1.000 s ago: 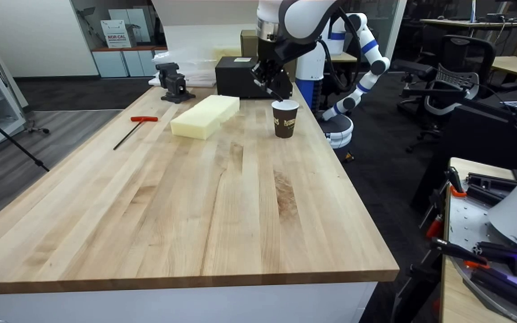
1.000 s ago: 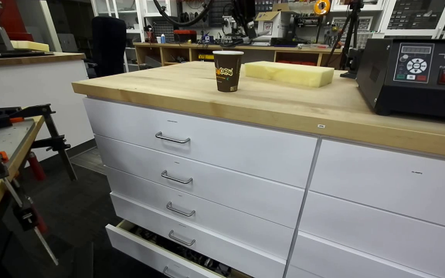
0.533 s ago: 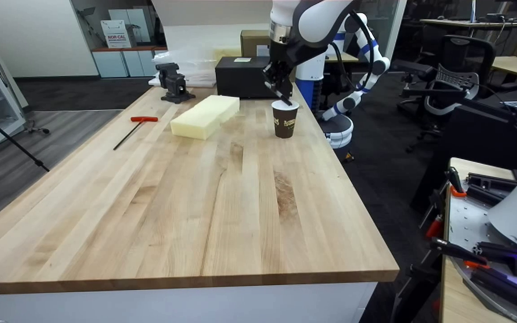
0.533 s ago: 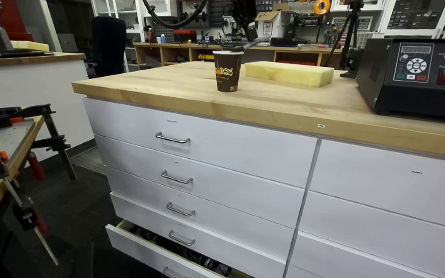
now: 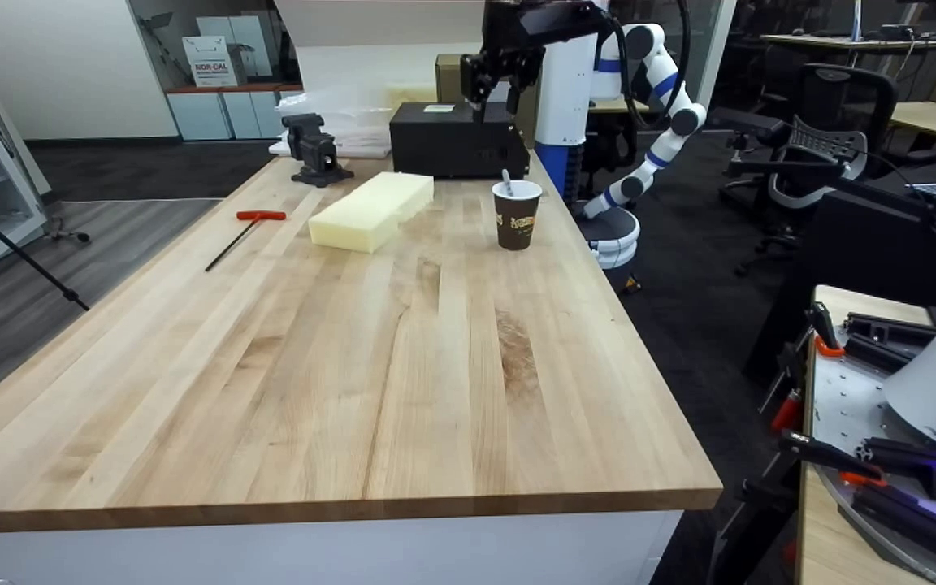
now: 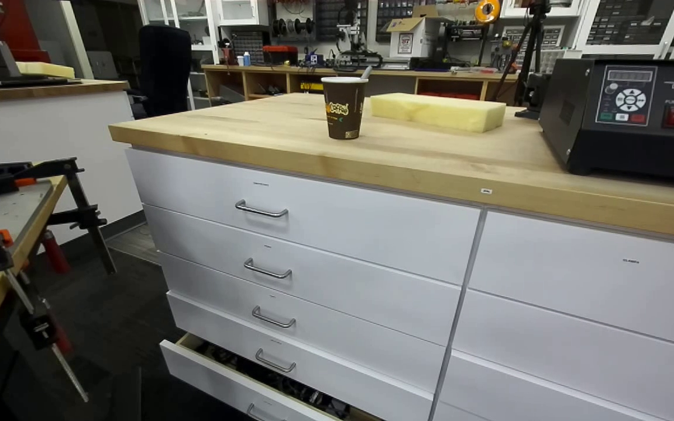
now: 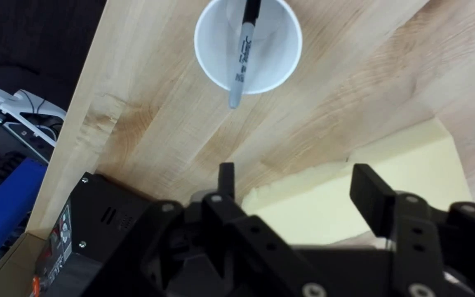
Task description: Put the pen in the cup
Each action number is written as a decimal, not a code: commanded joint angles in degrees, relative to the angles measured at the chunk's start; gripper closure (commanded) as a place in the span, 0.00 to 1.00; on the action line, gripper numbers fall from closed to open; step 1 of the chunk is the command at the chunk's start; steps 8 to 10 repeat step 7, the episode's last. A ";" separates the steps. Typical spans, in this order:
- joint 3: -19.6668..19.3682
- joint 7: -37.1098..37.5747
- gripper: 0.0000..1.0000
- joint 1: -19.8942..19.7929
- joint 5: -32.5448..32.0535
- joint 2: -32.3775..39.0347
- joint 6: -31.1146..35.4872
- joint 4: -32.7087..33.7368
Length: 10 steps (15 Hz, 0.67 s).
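Wrist view, top centre: I see the grey, black-ended pen (image 7: 243,53) leaning in the cup (image 7: 281,47). My claw (image 7: 295,185) stands wide.

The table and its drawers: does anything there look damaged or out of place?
Yes: one low drawer stands open, unlike the top drawer. The foam block has a ragged side towards the cup, perhaps torn. The cup itself stands upright, the pen leaning inside.
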 commanded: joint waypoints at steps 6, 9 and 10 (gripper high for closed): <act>4.10 -1.09 0.00 -1.80 4.66 -1.11 -3.07 2.18; 4.13 -1.10 0.00 -1.89 4.69 -1.10 -3.07 2.18; 4.13 -1.10 0.00 -1.89 4.69 -1.10 -3.07 2.18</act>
